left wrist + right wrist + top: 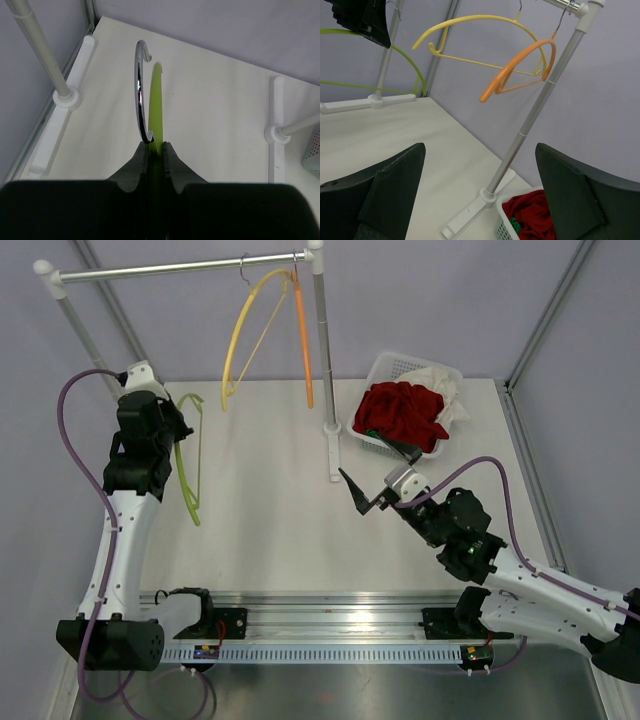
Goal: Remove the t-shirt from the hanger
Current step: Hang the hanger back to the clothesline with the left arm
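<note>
The left gripper [154,149] is pinching a bare green hanger [157,100] below the rack [180,270]'s left end. The right gripper [480,146] is hovering, jaws spread wide, by the rack's right post. The red t-shirt [400,412] is lying in a white basket [395,364] right of that post.

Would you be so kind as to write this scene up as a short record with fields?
left claw: shut on the green hanger, beside its metal hook
green hanger: bare, no clothing on it
right claw: open, empty, above the table
rail: yellow hanger and orange hanger hang on it, both bare
basket: red garment and white cloth inside
</note>
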Available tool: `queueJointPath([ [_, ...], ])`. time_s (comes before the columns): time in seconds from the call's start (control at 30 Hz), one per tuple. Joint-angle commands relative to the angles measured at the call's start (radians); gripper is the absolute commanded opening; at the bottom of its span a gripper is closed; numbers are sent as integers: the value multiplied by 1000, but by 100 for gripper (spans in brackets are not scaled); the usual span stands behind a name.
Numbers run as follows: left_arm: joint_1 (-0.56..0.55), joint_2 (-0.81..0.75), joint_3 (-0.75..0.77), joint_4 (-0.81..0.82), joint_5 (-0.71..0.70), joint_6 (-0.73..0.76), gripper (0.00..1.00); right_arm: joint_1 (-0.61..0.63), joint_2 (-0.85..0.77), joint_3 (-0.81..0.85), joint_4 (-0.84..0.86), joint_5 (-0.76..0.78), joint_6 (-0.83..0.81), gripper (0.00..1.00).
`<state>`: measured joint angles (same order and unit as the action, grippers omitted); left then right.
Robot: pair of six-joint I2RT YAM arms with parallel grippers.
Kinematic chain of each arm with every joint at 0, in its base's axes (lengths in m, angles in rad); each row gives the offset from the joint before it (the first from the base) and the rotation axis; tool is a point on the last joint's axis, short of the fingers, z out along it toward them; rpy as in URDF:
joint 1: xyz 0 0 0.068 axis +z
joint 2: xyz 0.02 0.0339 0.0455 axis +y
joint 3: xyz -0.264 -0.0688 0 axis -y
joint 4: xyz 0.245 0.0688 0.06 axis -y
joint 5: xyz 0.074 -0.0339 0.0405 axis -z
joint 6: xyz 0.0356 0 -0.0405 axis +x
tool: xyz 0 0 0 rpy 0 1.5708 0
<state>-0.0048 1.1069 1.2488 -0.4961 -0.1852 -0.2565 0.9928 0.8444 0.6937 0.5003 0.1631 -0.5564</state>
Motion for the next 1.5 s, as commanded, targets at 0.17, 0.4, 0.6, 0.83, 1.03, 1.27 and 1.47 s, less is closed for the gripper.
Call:
queueJointPath([
  [0.17,3,22,50,257,113,72,0,3,28,101,-5,42,-57,99],
  [0.4,3,94,69,381,179,100,0,1,35,132,1,65,-68,100],
  [0.6,3,51,-54,691,259,115,0,1,13,127,1,61,-86,100],
  [0.83,5,45,-12,696,262,135,0,1,-11,121,0,52,-94,99],
  [1.03,5,108,131,663,293,109,0,0,-8,156,-9,35,-97,99],
  [1.27,3,241,323,630,325,56,0,1,-22,176,-23,27,-97,99],
  [1.47,5,375,443,599,374,16,0,1,-50,167,-28,21,-102,100],
])
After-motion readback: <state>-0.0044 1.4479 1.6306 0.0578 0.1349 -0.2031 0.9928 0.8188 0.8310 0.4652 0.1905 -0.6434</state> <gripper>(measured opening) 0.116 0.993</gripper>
